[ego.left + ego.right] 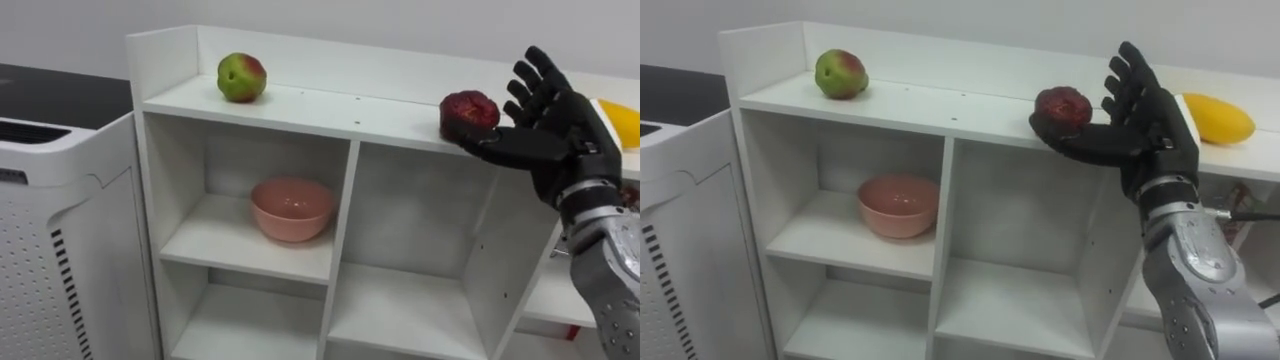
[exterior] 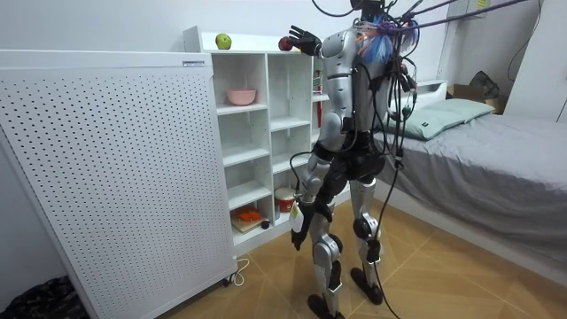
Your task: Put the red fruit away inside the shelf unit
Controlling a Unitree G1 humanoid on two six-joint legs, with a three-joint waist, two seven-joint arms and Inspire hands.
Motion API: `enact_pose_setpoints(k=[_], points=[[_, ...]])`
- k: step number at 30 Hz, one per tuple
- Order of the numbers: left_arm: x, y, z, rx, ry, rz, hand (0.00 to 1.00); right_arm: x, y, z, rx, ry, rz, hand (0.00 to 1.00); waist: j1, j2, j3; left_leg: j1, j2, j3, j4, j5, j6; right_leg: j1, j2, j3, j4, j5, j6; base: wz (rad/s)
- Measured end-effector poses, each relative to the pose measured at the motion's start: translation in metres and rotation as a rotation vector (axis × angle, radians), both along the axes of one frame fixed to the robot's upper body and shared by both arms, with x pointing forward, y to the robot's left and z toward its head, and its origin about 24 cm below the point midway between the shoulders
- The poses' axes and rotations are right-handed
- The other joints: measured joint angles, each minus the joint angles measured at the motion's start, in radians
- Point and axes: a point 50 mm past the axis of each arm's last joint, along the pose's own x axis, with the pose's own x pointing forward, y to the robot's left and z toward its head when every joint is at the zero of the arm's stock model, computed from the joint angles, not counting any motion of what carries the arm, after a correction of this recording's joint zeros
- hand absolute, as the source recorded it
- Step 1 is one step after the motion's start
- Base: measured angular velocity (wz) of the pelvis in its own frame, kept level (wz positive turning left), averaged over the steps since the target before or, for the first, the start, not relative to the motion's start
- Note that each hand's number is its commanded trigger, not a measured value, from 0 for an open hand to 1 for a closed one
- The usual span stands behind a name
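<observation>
A dark red fruit [image 1: 468,110] rests on the top board of the white closet [image 1: 300,108], towards its right. My right hand [image 1: 555,125] is raised just to the right of that fruit, open with fingers pointing forward and somewhat up. Its thumb reaches left along the board's front edge under the fruit. A green and red apple [image 1: 241,77] sits at the top board's far left. Behind the hand, to its right, lies a yellow mango [image 1: 1212,117]. In the room view I stand facing the closet with my left hand [image 2: 297,220] hanging low by my hip.
A pink bowl [image 1: 292,208] stands in the upper left compartment; the compartments beside and below it hold nothing. A white perforated cabinet [image 1: 60,230] stands close on the closet's left. Small items [image 2: 248,215] sit on the lowest shelves. A bed [image 2: 478,168] lies to my right.
</observation>
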Motion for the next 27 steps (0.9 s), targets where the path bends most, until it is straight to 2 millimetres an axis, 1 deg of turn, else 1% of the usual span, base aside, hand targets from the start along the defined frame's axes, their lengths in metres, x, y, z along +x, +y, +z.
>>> enact_pose_setpoints(k=[4,8,11,15,18,19,20,21,22,27], points=[[0.000,0.001,0.000,0.005,0.002,0.001,0.00,0.007,-0.008,0.000,-0.062,0.041,-0.017,0.00,0.013,-0.014,0.0046,0.003,0.001,0.002,0.001,0.000,0.000,-0.003,0.000,0.000,0.001,0.000,0.000,0.00],[-0.002,0.002,0.000,0.009,0.010,0.003,0.00,0.007,-0.014,-0.002,-0.084,0.060,-0.029,0.00,0.019,-0.025,0.0008,-0.004,0.001,0.002,0.001,0.000,0.000,-0.003,0.001,-0.001,0.001,0.000,-0.001,0.00],[-0.001,0.004,0.001,0.013,0.010,0.002,0.00,0.008,-0.015,-0.003,-0.085,0.068,-0.030,0.00,0.019,-0.028,-0.0013,-0.003,0.001,0.002,0.000,0.000,0.000,-0.003,0.001,-0.002,0.001,0.000,-0.001,0.00],[0.000,0.007,0.002,0.019,0.007,0.007,0.00,0.009,-0.016,-0.002,-0.103,0.074,-0.016,0.00,0.020,-0.027,-0.0004,-0.006,0.001,0.002,0.001,0.000,0.000,-0.001,0.000,-0.002,0.001,0.000,-0.001,0.00],[0.000,0.009,0.002,0.025,0.010,0.007,0.00,0.010,-0.018,0.000,-0.156,0.086,-0.002,0.00,0.020,-0.025,0.0008,-0.010,0.001,0.001,0.001,0.000,0.000,-0.002,0.001,-0.002,0.001,0.000,-0.001,0.00],[-0.001,0.010,0.002,0.027,0.013,0.008,0.00,0.012,-0.018,0.001,-0.164,0.090,0.000,0.09,0.020,-0.024,0.0014,-0.011,0.001,0.001,0.000,0.000,0.000,-0.003,0.001,-0.002,0.001,0.000,-0.001,0.00],[-0.001,0.010,0.003,0.028,0.013,0.008,0.00,0.012,-0.018,0.001,-0.171,0.091,0.001,0.54,0.020,-0.023,0.0015,-0.011,0.001,0.000,0.000,0.000,0.000,-0.003,0.001,-0.002,0.001,0.000,-0.001,0.00],[-0.001,0.010,0.003,0.029,0.013,0.008,0.00,0.012,-0.018,0.001,-0.177,0.091,0.002,0.62,0.020,-0.023,0.0015,-0.011,0.001,0.000,0.000,0.000,0.000,-0.003,0.001,-0.002,0.001,0.000,-0.001,0.00],[-0.001,0.011,0.003,0.030,0.014,0.008,0.00,0.012,-0.018,0.001,-0.184,0.092,0.003,1.00,0.020,-0.023,0.0014,-0.011,0.001,0.000,0.000,0.000,0.000,-0.003,0.001,-0.002,0.001,0.000,-0.001,0.00],[0.001,0.013,0.003,0.038,0.014,0.007,0.00,0.012,-0.019,0.002,-0.199,0.093,0.013,1.00,0.020,-0.024,0.0002,-0.012,0.001,-0.004,0.002,0.000,0.000,-0.002,0.001,-0.005,0.001,0.000,-0.001,0.00]])
